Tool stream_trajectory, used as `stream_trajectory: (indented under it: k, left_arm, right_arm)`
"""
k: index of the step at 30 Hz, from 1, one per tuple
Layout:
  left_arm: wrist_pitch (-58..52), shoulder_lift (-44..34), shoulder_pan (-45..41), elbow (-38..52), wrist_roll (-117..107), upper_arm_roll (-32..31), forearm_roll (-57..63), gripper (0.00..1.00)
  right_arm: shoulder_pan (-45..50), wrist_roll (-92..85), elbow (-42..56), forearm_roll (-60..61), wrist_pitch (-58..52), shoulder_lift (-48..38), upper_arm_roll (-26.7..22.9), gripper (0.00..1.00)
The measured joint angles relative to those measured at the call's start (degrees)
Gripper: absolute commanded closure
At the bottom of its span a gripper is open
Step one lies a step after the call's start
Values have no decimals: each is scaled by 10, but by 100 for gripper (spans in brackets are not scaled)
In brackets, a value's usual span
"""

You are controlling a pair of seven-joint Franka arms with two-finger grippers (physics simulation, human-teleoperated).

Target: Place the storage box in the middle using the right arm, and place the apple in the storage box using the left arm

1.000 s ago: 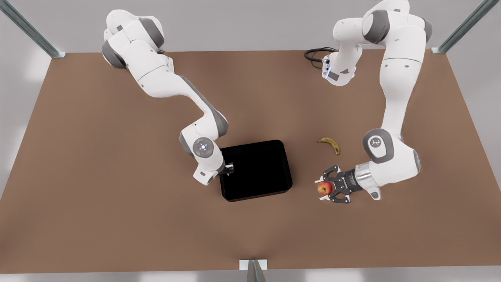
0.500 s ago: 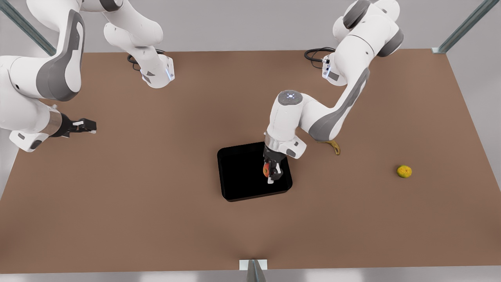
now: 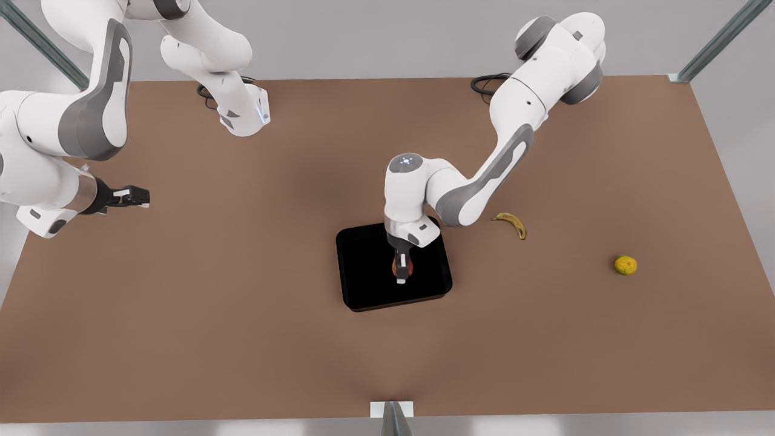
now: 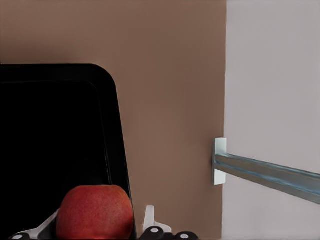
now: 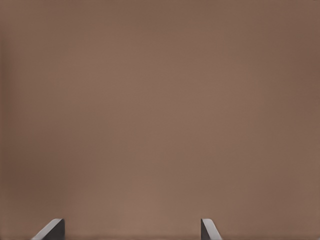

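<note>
Apple [image 3: 404,264] gripped by left gripper [image 3: 402,270] over the box [image 3: 363,284], mid-table.
Right gripper [image 3: 130,195] parked near the table's [image 3: 242,339] edge at the front view's left, fingers spread wide, holding nothing.

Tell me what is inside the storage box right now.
Over the storage box the left pincer is shut on the apple; the wrist view shows the apple above the black floor. Whether it touches the floor cannot be told. The right pincer waits open, far off.

Smooth black plastic storage box [image 3: 363,284], glossy red apple [image 4: 95,212], matt brown table [image 3: 242,333].
</note>
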Motion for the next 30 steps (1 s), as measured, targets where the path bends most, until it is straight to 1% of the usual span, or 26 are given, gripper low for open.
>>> stream_trajectory:
  k: [6, 8, 9, 11, 12, 15, 16, 17, 20, 21, 22, 23, 24, 25, 26, 27, 28, 29, 30]
  left_arm:
    - [-3, -5, 0, 2, 19, 1, -192, 0]
    - [-5, -19, -1, 6, 22, 6, -233, 0]
    - [-11, -32, 0, 6, 26, 25, -250, 0]
    - [-41, -57, 6, 6, 65, 34, -261, 0]
    - [-73, -73, 31, 3, 109, 42, -264, 0]
    - [-187, -154, 173, -28, 528, 44, -302, 0]
    - [-195, -180, 213, -52, 637, 44, -320, 0]
    - [-212, -197, 236, -58, 721, 47, -337, 0]
    - [-293, -259, 247, -60, 1066, 122, -387, 0]
    - [-299, -294, 249, -76, 1185, 152, -410, 0]
    - [-293, -338, 251, -119, 1324, 161, -427, 0]
    - [-352, -384, 229, -148, 1459, 188, -440, 0]
    - [-408, -415, 206, -150, 1489, 218, -449, 0]
    - [-449, -420, 159, -126, 1532, 268, -457, 0]
    - [-487, -377, 176, -67, 1531, 253, -462, 0]
    - [-521, -313, 211, 14, 1527, 206, -466, 0]
    - [-499, -299, 206, 21, 1524, 195, -465, 0]
    - [-473, -306, 205, -8, 1523, 195, -464, 0]
    - [-433, -334, 209, -61, 1523, 199, -463, 0]
  right_arm:
    - [0, -3, 1, 0, -1, -2, 0, 0]
    - [0, -2, 1, 0, -4, -12, 0, 0]
    - [0, -2, 1, 0, -6, -19, 0, 0]
    - [0, -2, 1, 0, -6, -19, 1, 0]
    - [1, -2, 1, 0, -6, -18, 1, 0]
    - [0, -2, 1, 0, -6, -18, 1, 0]
    - [0, -2, 1, 0, -6, -17, 1, 0]
    - [0, -2, 1, 0, -7, -17, 1, 0]
    - [0, -2, 1, 0, -6, -17, 1, 0]
    - [0, -1, 1, 0, -7, -17, 1, 0]
    - [0, -1, 1, 0, -7, -17, 1, 0]
    - [0, -1, 1, 0, -7, -17, 1, 0]
    - [0, -1, 1, 0, -7, -17, 1, 0]
    - [0, -1, 1, 0, -7, -17, 1, 0]
    - [0, -1, 1, 0, -7, -17, 1, 0]
    - [0, -2, 1, 0, -7, -17, 1, 0]
    - [0, -2, 0, 0, -7, -17, 1, 0]
    - [0, -2, 1, 0, -7, -17, 1, 0]
    - [0, -2, 1, 0, -7, -17, 1, 0]
